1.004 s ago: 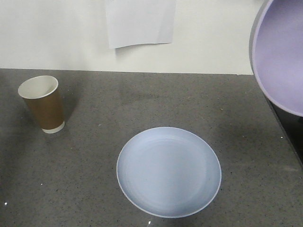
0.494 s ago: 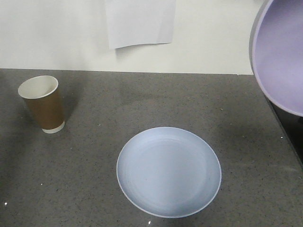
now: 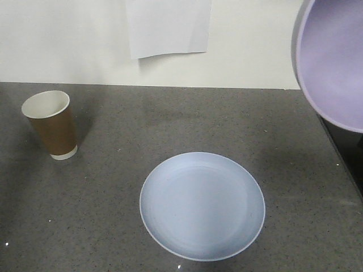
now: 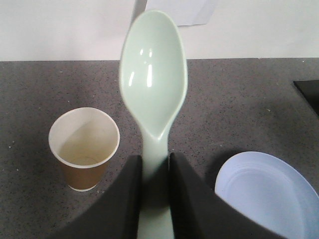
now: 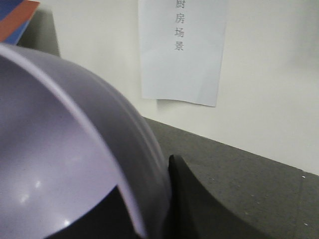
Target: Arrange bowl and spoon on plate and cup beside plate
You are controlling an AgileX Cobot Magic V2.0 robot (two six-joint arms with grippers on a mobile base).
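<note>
My left claw (image 4: 154, 196) pinches the spoon (image 4: 153, 79) by its handle, raised over the worktop (image 3: 113, 187), where cup (image 4: 83, 149) and plate (image 3: 202, 205) stand apart. The right claw (image 5: 149, 209) grips the bowl (image 3: 334, 62) by its wall, tilted high at the right edge. I worry that this thin rim hold lets the bowl slip or land off-centre. The bowl is cropped, and I barely see the right claw's fingers
</note>
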